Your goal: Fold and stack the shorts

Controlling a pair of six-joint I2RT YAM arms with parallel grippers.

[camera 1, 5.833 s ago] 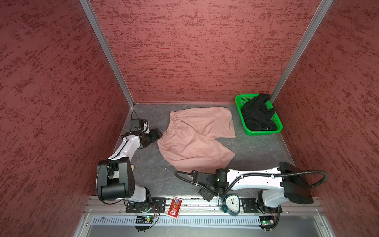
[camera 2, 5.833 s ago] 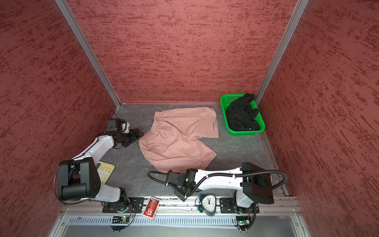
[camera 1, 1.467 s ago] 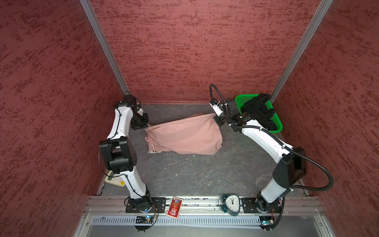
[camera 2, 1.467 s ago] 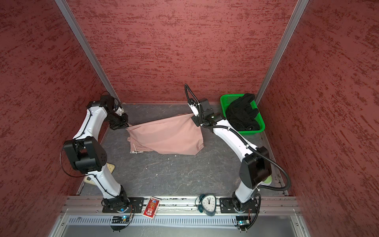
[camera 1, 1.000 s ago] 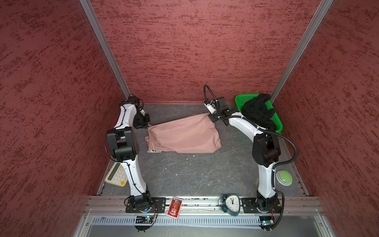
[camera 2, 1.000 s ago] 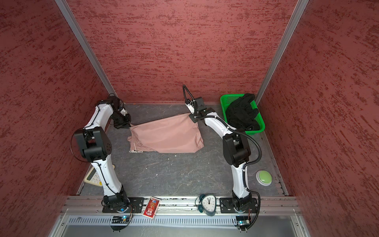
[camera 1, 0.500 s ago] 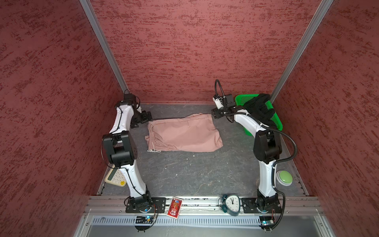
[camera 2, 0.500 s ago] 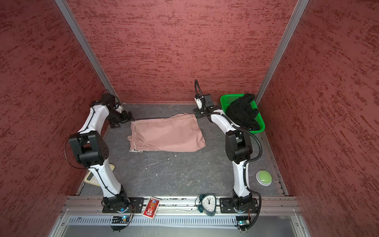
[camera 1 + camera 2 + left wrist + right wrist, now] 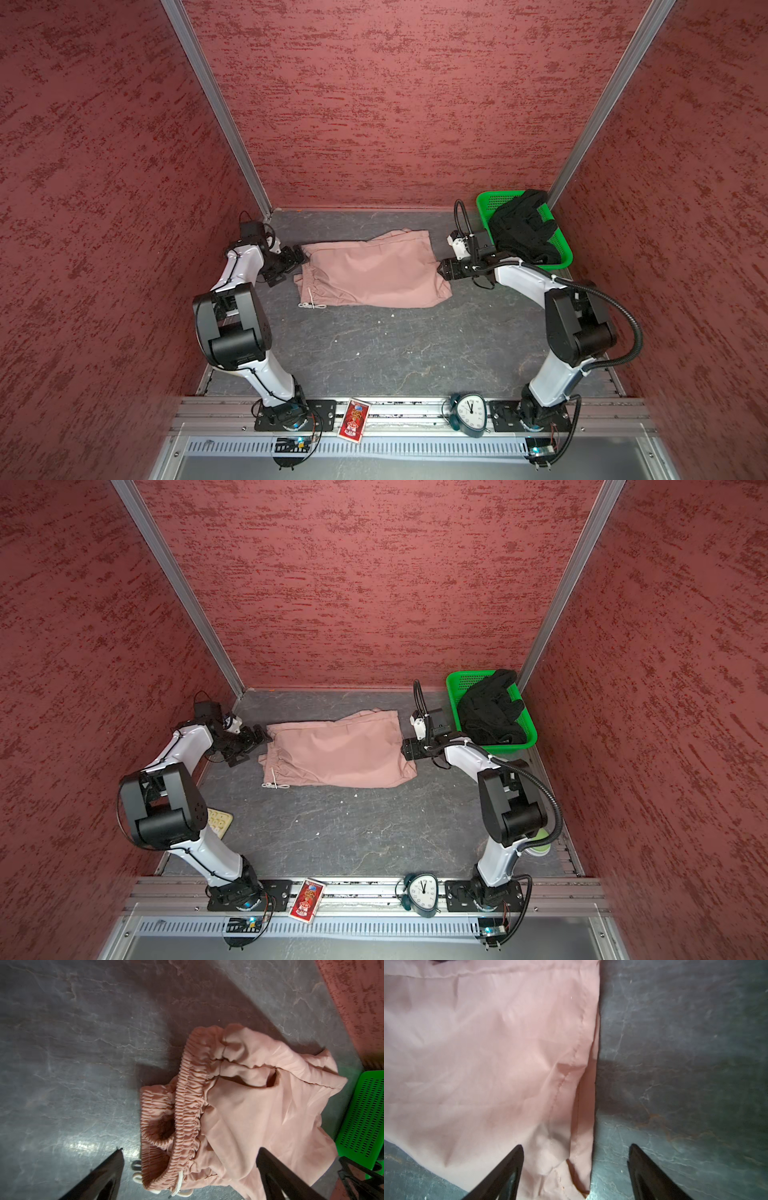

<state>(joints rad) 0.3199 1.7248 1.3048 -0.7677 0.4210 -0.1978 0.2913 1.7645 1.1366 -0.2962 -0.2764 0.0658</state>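
Both grippers have let go of the pink shorts [image 9: 374, 270], which a moment ago hung taut between them and now lie flat on the table [image 9: 395, 345].

Left gripper [image 9: 296, 266] sits just beside the waistband end, jaws spread wide with nothing in them. The right gripper [image 9: 442, 270] is at the leg-hem end, jaws also parted and empty; in the right wrist view the hem edge lies under the gap between its fingers [image 9: 508, 1165]. The pink pair is folded over on itself, a long dusty-pink rectangle at the back middle of the table. Its gathered elastic waistband [image 9: 187, 1105] is bunched towards the left arm and a white drawstring [image 9: 311, 305] pokes out at the near corner. The black shorts [image 9: 521, 232] are heaped in the green basket [image 9: 498, 199] at the back right, unfolded.
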